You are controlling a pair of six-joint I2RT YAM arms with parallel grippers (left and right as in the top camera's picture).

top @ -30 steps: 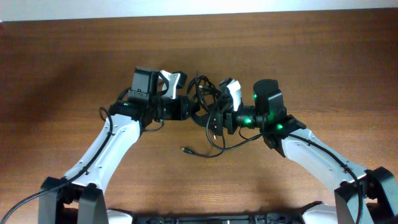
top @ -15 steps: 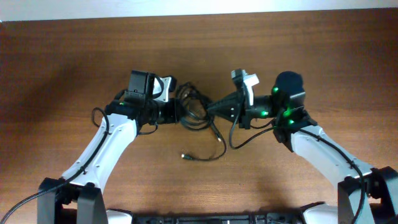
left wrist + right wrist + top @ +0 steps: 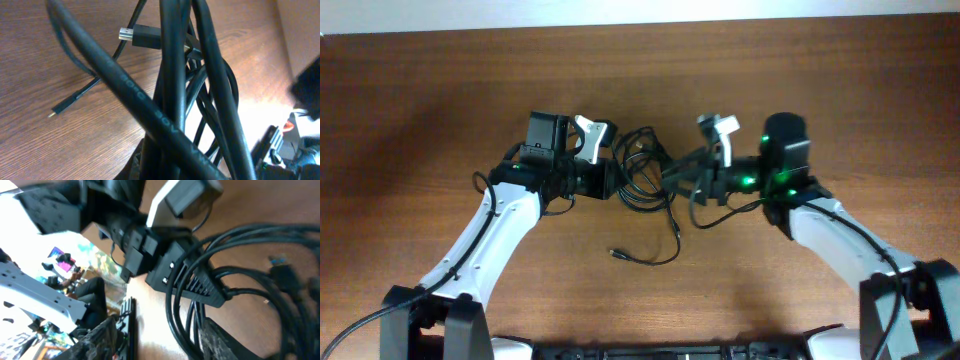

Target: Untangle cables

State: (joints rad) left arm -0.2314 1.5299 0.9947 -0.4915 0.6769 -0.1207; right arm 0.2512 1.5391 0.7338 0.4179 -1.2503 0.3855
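The black cables hang as one tangled bundle of loops between my two grippers above the wooden table. My left gripper is shut on the bundle's left side; in the left wrist view the cables fill the frame and hide its fingers. My right gripper is open, its fingers wide apart with several strands running between them, close to one finger. The left gripper's ridged jaw shows clamped on the strands. One loose end with a small plug trails onto the table.
A flat plug with a metal tip sticks out of the bundle. A thin loose cable end lies on the wood. Both arms reach in from the near edge, and their own thicker wires loop beside the wrists.
The right gripper moved a little to the right and now has its fingers apart around the strands. The loops spread wider. The left gripper kept its hold.
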